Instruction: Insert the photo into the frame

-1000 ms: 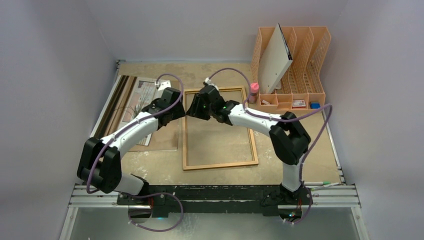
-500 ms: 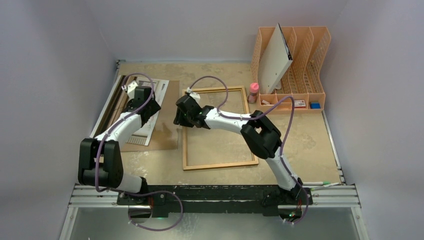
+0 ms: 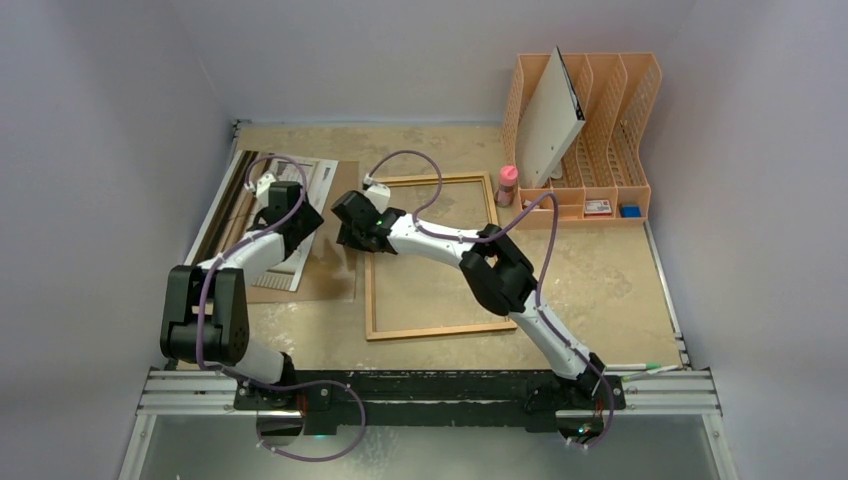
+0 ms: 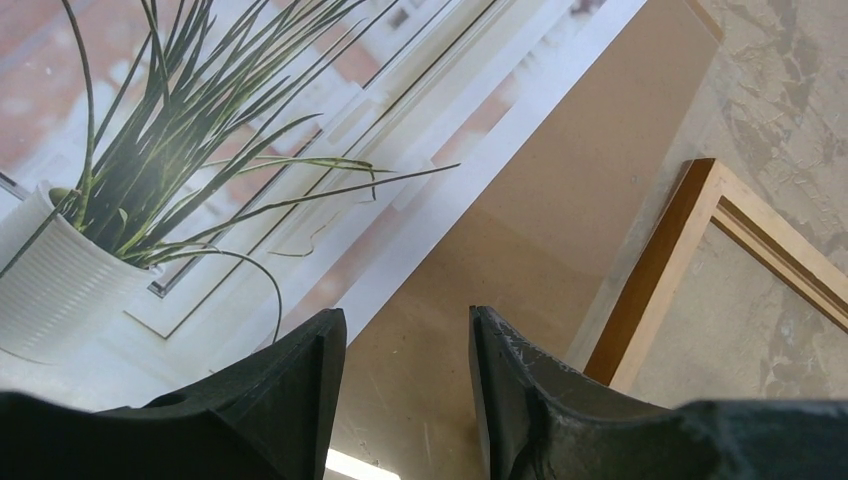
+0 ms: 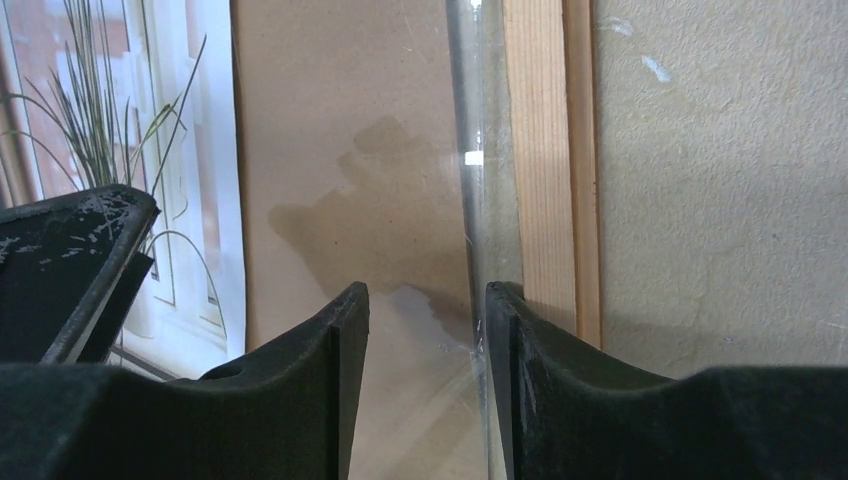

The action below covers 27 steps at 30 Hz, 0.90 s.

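The photo (image 3: 312, 180), a pale print of a spiky green plant, lies on a brown backing board (image 3: 335, 265) at the left. The light wooden frame (image 3: 371, 290) lies flat just right of the board. My left gripper (image 3: 290, 215) is open and empty over the photo's right edge; the left wrist view shows the photo (image 4: 200, 170), board (image 4: 520, 220) and frame (image 4: 660, 270) beyond my gripper (image 4: 407, 330). My right gripper (image 3: 352, 228) is open and empty over the board by the frame's left rail (image 5: 540, 150); its wrist view (image 5: 425, 310) shows a clear pane edge (image 5: 480, 200) at its right finger.
An orange file organiser (image 3: 600, 120) holding a white board (image 3: 550, 120) stands at back right, with a pink bottle (image 3: 508, 185) beside it. Dark strips (image 3: 232, 200) lie along the left wall. The left gripper (image 5: 70, 260) shows close by in the right wrist view.
Both grippers have moved left: the left one from the frame's left rail onto the photo, the right one from inside the frame's top-left corner to over the backing board.
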Each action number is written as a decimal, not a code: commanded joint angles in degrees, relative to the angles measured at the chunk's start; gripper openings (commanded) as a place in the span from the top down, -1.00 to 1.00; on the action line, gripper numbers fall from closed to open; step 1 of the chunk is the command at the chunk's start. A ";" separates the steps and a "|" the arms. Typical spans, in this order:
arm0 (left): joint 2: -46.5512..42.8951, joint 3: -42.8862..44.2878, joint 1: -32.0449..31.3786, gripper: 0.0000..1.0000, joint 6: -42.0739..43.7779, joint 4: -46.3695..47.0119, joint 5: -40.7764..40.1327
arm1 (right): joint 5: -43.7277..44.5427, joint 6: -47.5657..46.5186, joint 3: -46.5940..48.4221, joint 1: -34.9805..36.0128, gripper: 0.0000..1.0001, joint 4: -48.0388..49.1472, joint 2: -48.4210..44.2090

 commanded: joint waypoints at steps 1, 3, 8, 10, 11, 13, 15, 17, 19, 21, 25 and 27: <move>-1.61 -1.50 0.46 0.00 -1.18 5.49 -2.19 | 4.29 1.32 3.78 -0.16 0.00 -6.74 2.26; -2.18 -2.43 0.48 0.00 -1.36 6.25 -3.20 | 2.92 1.55 4.20 -0.16 -0.01 -7.16 2.95; -1.65 -6.14 0.47 0.03 -2.36 9.63 -2.26 | 0.23 2.66 6.23 -0.25 -0.03 -7.37 4.52; -0.85 -7.07 0.48 0.06 -2.24 10.01 -1.64 | -1.03 3.02 7.29 -0.39 -0.03 -7.35 4.96; -0.27 -7.39 0.45 0.08 -2.22 10.12 -1.33 | -2.01 3.38 7.37 -0.60 -0.03 -6.96 4.87; 0.35 -8.30 0.45 0.12 -2.26 10.83 -0.60 | -4.06 4.43 6.78 -0.86 -0.03 -5.79 4.33; 0.96 -8.74 0.47 0.14 -2.42 11.12 0.46 | -7.50 5.38 4.76 -1.44 0.01 -3.26 3.12; 1.61 -8.76 0.43 0.17 -2.67 9.92 1.29 | -10.58 6.73 0.37 -2.06 0.05 0.95 0.99; 2.03 -8.67 0.42 0.21 -3.01 8.71 1.96 | -12.74 8.05 -4.86 -2.62 0.10 7.38 -1.79; 2.22 -8.93 0.48 0.23 -3.22 8.06 2.06 | -14.85 9.20 -8.98 -3.11 0.18 12.92 -3.95; 2.78 -9.06 0.46 0.28 -3.45 6.76 0.93 | -17.15 10.27 -12.18 -4.20 0.32 18.76 -5.50; 3.03 -9.11 0.43 0.29 -3.54 6.64 1.01 | -18.63 10.60 -13.53 -4.83 0.36 21.53 -5.65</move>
